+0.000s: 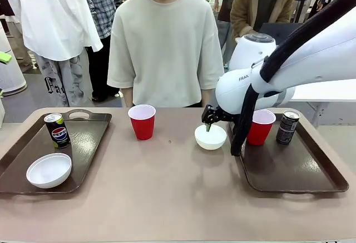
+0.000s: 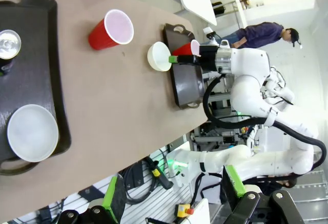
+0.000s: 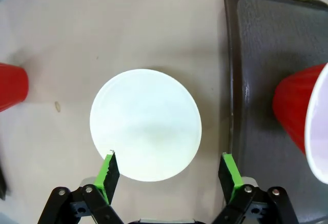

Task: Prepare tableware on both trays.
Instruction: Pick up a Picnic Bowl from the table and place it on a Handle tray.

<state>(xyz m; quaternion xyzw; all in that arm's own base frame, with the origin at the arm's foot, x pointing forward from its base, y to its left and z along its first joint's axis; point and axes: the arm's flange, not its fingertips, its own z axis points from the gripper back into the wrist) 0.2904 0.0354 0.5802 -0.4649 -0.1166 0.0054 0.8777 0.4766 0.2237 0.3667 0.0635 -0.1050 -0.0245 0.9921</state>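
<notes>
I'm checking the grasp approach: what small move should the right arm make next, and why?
Probably lower the right gripper a little and close on the white bowl. Its jaws are open over the bowl's near rim, and the bowl sits on the tabletop just outside the right tray.

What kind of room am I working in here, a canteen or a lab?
Likely a robotics lab or demo hall, not a canteen: another white robot arm on a stand, cables on the floor, and onlookers standing behind the table.

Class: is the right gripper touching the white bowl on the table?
Cannot tell. In the right wrist view the open right gripper straddles the bowl; one finger overlaps its rim.
</notes>
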